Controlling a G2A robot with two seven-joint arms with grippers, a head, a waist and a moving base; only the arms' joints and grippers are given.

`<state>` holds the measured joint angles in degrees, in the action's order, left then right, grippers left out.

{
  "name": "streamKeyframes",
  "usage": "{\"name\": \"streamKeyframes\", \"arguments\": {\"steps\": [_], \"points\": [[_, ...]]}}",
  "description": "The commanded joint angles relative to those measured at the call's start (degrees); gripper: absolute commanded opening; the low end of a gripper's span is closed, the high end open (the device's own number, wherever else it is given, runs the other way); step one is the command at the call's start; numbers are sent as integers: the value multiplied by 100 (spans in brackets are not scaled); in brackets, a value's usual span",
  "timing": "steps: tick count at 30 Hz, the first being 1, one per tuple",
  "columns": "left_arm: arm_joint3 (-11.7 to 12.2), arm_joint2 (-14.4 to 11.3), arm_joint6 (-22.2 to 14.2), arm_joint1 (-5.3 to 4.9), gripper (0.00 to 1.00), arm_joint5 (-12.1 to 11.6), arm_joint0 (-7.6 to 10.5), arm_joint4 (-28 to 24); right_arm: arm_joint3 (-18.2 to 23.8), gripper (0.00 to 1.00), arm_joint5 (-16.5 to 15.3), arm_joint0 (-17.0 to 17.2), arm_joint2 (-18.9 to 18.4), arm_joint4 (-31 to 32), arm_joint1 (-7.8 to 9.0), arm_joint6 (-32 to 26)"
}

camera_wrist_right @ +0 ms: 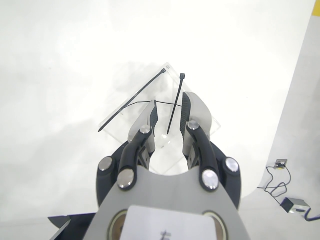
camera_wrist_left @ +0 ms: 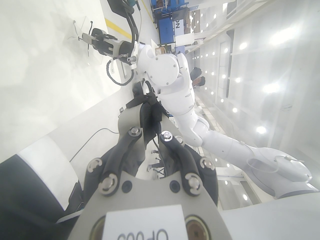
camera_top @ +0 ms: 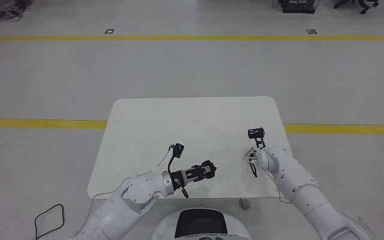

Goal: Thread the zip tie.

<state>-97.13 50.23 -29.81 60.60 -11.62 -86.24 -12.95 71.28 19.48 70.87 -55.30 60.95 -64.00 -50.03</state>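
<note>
A clear plastic stand (camera_wrist_right: 130, 119) sits on the white table (camera_top: 192, 120) with two black zip ties leaning on it. One zip tie (camera_wrist_right: 175, 103) points up between the open fingers of my right gripper (camera_wrist_right: 170, 109), apart from both pads. The other zip tie (camera_wrist_right: 135, 98) slants beside it. In the top view my right gripper (camera_top: 252, 158) hovers near the table's right front part. My left gripper (camera_top: 208, 170) is held near the front edge, shut (camera_wrist_left: 147, 103), with something black sticking out past its tips. The left wrist view shows the stand (camera_wrist_left: 75, 29) farther off.
The table's right edge (camera_wrist_right: 297, 81) runs close beside the stand. A cable and a small box (camera_wrist_right: 295, 204) lie on the floor below it. A small grey object (camera_top: 245, 204) sits by the front edge. Yellow floor lines (camera_top: 54, 123) cross behind the table.
</note>
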Motion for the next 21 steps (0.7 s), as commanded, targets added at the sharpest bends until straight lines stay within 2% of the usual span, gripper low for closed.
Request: {"name": "streamKeyframes", "arguments": {"steps": [1,16,18,19,21], "points": [[0,0,0,0,0,0,0,0,-34,23,0,-4,-7,22,-23,6],[0,0,0,0,0,0,0,0,-343,20,0,-66,-57,152,-196,2],[0,0,0,0,0,0,0,0,-374,16,0,-75,-70,149,-215,8],[0,0,0,0,0,0,0,0,-384,8,0,-77,-81,151,-224,17],[0,0,0,0,0,0,0,0,-396,0,0,-72,-108,168,-240,31]]}}
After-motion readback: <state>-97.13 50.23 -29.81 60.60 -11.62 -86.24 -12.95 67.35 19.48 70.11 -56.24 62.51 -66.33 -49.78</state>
